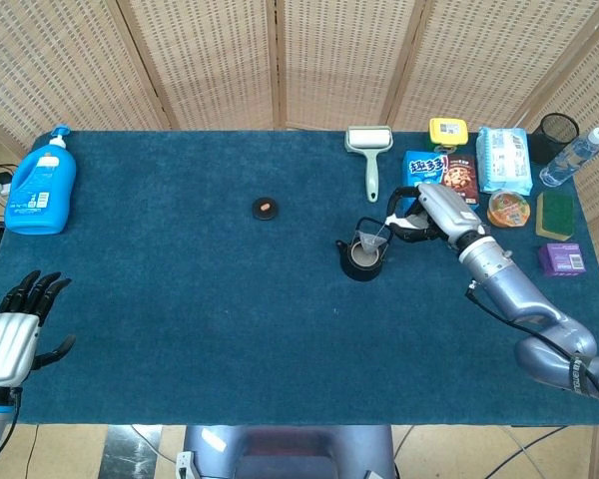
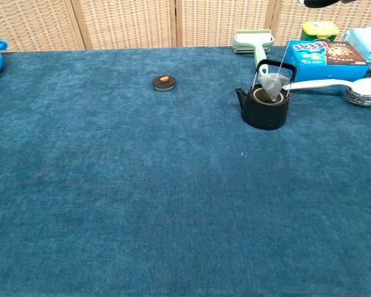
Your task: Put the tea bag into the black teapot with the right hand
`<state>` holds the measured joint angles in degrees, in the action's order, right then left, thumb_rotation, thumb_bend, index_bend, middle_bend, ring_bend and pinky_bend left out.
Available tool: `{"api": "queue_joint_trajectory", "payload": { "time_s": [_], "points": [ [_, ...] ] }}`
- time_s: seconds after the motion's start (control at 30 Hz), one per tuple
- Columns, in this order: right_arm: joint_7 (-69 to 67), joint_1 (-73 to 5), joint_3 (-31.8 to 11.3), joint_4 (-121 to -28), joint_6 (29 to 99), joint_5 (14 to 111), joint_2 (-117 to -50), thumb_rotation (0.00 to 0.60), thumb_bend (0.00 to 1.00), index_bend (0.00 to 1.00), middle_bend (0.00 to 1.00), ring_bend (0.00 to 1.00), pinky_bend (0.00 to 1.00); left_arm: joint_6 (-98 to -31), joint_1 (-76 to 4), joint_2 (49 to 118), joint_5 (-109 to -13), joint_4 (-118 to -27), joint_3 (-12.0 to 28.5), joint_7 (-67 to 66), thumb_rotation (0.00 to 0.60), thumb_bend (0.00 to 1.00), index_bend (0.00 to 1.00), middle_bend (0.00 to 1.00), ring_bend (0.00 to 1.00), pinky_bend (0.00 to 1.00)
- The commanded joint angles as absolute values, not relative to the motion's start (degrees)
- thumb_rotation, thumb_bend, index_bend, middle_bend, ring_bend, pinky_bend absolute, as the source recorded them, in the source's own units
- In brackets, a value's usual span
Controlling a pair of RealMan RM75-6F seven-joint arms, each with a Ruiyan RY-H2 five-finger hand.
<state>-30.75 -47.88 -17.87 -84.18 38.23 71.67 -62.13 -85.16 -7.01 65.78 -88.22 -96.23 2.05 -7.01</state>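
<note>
Hanging by its string from the pinching right hand, pyramid-shaped mesh tea bag sits over the round black teapot mouth. Head view alone shows left hand, fingers spread, empty.

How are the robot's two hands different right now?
The right hand reaches out over the table beside the black teapot and holds the tea bag by its string. The left hand holds nothing, its fingers spread. The right hand hangs above the cloth near the snack boxes; the left hand hovers over the table's near corner, far from the pot. Both have dark fingers on silvery arms.
</note>
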Motion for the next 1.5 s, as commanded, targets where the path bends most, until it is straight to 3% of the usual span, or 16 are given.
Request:
{"api": "queue_joint_trajectory", "payload": {
  "time_s": [0.03, 0.8, 1.27, 1.37, 1.5],
  "points": [
    [-30.8, -47.9, -17.9, -84.2, 38.4, 71.8, -62.1, 0.6, 0.52, 0.54, 1.0, 1.0, 1.0, -85.3, -6.9, 65.7, -88.2, -96.2, 2.1, -7.0, 0.6, 0.29, 0.14, 0.12, 0.03, 0.14],
    [-25.2, -45.4, -14.3, -88.8, 42.8, 74.0, -64.9, 0.6, 0.51, 0.54, 1.0, 1.0, 1.0, -85.7, -6.5, 66.1, -88.8, -94.2, 1.5, -4.3, 0.6, 0.29, 0.14, 0.12, 0.03, 0.14],
    [-10.3, -43.3, -6.8, -92.9, 42.2, 72.6, -68.2, 0.6, 0.51, 0.53, 1.0, 1.0, 1.0, -86.4, -6.8, 65.4, -89.0, -93.2, 2.3, -3.4, 0.6, 0.29, 0.14, 0.12, 0.03, 0.14],
    [-8.5, -43.3, -5.8, -92.9, 41.4, 72.0, -68.7, 0.6, 0.51, 0.51, 1.0, 1.0, 1.0, -86.5, -7.1, 64.9, -89.2, -93.4, 2.8, -3.6, 0.6, 0.29, 0.14, 0.12, 0.03, 0.14],
    [-6.2, -43.6, -4.6, -93.7, 39.5, 70.8, -68.5, 0.6, 0.51, 0.4, 1.0, 1.0, 1.0, -86.8, -7.4, 64.3, -89.4, -93.9, 3.3, -4.0, 0.6, 0.29, 0.14, 0.12, 0.03, 0.14]
  ]
}}
